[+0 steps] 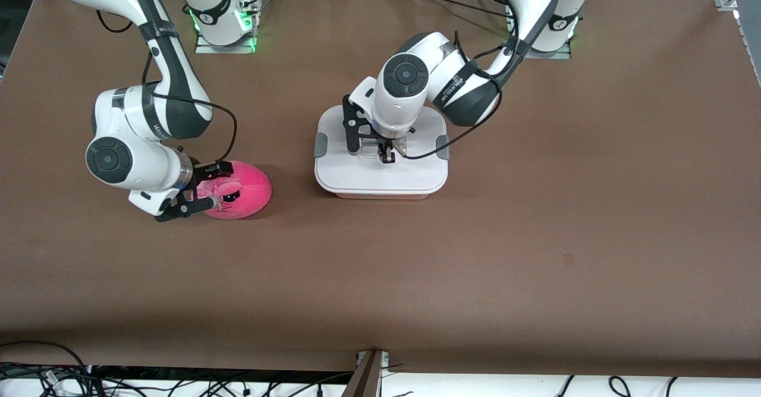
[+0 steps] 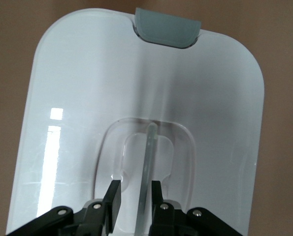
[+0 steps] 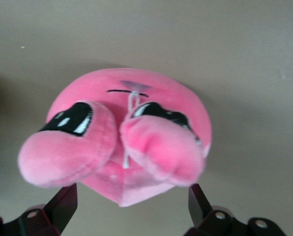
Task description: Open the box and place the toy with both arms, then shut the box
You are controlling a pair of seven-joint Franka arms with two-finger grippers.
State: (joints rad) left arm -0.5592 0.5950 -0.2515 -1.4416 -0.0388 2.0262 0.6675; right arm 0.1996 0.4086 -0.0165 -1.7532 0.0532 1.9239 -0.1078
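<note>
The brown desk point(image 1: 535, 236) carries everything. The 2 white arms reach down onto it from their bases along the top of the front view.

The box point(image 1: 380, 177) sits about midway between the 2 arms' ends of the desk, its flat white lid point(image 2: 87, 98) still on and a grey clip point(image 1: 320, 145) at each short end. The left wrist view shows 1 clip point(image 2: 167, 27) at the lid's edge, with a clear handle point(image 2: 149, 147) standing up as a thin blade from the recess in the lid's middle.

The left gripper point(image 1: 387, 157) is down over the middle of the lid, and its 2 fingers point(image 2: 113, 196) stand on either side of the clear handle with only a narrow gap between them — 1 finger seems to touch the handle, though whether the pair actually clamps it I cannot tell.

The toy point(image 1: 238, 190), smaller than the box, lies on the desk toward the right arm's end, well apart from the box and a little nearer the front camera. Its grumpy black eyes point(image 3: 70, 119) and pink nubs point(image 3: 67, 150) face the right wrist camera.

The right gripper point(image 1: 199, 189) is down at the toy with its fingers point(image 3: 62, 206) spread wide — 1 on each side of the plush, not yet pressing it in.
</note>
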